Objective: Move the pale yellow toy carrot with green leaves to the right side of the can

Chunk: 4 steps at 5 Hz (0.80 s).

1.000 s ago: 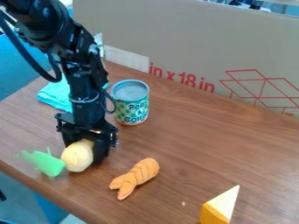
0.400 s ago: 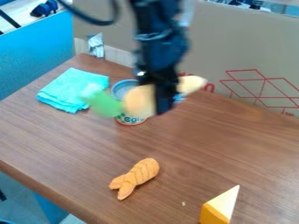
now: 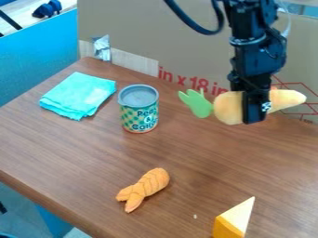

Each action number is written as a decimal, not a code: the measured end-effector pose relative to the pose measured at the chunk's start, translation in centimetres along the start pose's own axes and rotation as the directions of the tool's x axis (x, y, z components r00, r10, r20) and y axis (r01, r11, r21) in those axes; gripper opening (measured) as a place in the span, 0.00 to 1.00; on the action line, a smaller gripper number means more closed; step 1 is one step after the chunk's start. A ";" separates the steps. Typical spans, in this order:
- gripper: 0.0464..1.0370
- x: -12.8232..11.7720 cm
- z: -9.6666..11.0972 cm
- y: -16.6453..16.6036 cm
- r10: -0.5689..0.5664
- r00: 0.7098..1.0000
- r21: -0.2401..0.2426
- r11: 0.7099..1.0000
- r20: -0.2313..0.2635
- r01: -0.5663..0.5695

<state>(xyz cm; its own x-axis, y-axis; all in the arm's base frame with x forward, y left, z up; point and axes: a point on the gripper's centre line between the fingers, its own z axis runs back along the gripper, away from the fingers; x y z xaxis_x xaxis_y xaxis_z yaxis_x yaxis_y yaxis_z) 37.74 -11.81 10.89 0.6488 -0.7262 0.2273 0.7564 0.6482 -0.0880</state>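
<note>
Camera view: tool [image 3: 255, 116] holds toy vegetable [image 3: 228, 108] above wooden table [image 3: 205, 160], cardboard [image 3: 180, 37] behind.

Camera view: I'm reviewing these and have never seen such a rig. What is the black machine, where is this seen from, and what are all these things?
The black machine is a robot arm, seen by a fixed camera looking down at a slant. It comes in from the top edge and ends in a gripper, which works like a simple two-fingered hand. It grips a pale yellow toy root vegetable with green leaves, above the wooden table.

On the table are a folded turquoise cloth, a can, an orange toy shrimp and a toy cheese wedge. Cardboard stands behind.
</note>
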 end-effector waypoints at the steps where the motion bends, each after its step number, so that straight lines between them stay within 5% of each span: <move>1: 0.50 0.1 -1.3 1.3 0.029 0.997 0.024 0.999 -0.068 -0.027; 3: 0.50 -3.0 -4.5 3.2 0.106 0.978 0.058 0.994 -0.180 -0.097; 4: 0.50 -4.0 -6.1 3.9 0.133 0.974 0.046 0.991 -0.182 -0.127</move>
<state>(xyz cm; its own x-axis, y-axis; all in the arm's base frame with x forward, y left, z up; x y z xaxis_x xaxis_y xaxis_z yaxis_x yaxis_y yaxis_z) 38.59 -7.83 3.70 0.7481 -0.6628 0.0334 0.6632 0.7450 -0.0711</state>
